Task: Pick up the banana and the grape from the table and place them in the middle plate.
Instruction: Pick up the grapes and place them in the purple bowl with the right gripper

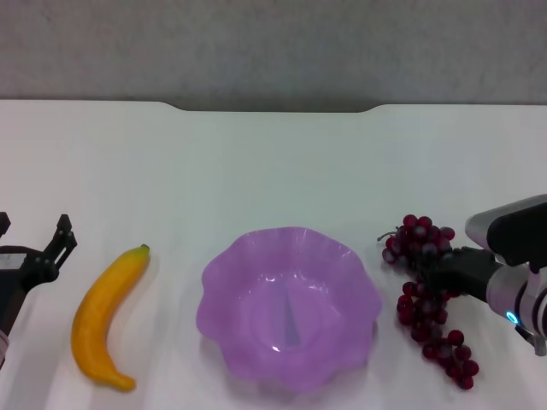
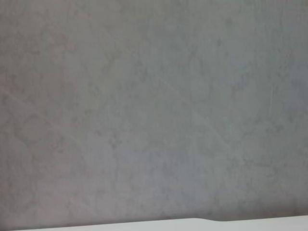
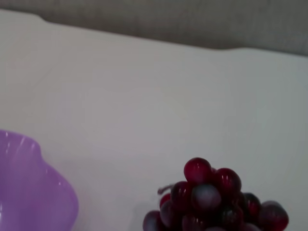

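Head view: unlabelled banana (image 1: 104,318) (no writing)

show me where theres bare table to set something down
The far half of the table, behind everything, is bare. The middle plate is empty inside. The near row is crowded: left gripper, banana, plate, then the grape with the right gripper on it, with narrow strips between.

Head view overlooks table (image 1: 273,162); right wrist nears grape (image 3: 211,202)
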### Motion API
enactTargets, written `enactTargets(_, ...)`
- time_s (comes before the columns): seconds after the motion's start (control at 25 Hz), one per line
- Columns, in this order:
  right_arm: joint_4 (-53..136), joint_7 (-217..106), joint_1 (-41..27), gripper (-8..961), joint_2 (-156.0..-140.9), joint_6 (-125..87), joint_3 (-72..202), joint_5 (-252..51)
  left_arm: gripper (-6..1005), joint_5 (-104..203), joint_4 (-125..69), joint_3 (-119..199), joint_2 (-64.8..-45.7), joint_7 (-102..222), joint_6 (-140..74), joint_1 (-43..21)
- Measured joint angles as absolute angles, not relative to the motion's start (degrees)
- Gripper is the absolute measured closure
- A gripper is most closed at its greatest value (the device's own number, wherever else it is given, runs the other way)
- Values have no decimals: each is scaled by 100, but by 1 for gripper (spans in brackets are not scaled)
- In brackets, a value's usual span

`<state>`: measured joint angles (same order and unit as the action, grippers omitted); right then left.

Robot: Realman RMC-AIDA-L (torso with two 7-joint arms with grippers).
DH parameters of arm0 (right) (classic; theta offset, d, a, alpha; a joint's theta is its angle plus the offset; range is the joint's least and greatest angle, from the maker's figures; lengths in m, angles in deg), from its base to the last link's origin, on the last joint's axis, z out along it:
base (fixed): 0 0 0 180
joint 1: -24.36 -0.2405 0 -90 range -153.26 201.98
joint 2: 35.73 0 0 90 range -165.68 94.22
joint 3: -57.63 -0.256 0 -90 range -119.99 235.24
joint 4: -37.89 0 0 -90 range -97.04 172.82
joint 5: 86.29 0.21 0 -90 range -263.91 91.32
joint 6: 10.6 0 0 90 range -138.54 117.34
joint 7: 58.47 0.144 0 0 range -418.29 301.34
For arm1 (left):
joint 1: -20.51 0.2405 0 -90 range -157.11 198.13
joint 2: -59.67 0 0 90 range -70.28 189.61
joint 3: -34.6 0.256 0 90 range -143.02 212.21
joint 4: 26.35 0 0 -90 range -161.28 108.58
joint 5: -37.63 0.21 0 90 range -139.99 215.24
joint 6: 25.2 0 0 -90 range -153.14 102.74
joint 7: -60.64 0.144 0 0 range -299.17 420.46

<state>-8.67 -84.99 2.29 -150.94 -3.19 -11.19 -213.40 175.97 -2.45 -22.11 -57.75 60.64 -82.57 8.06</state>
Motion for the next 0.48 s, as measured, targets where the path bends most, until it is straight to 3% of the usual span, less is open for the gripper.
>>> enactTargets(0.48,-1111,-8510,528,577,-15078,-1107,-711,-21393,105,17597,-254,-2209,-5775,6064,-8260,812)
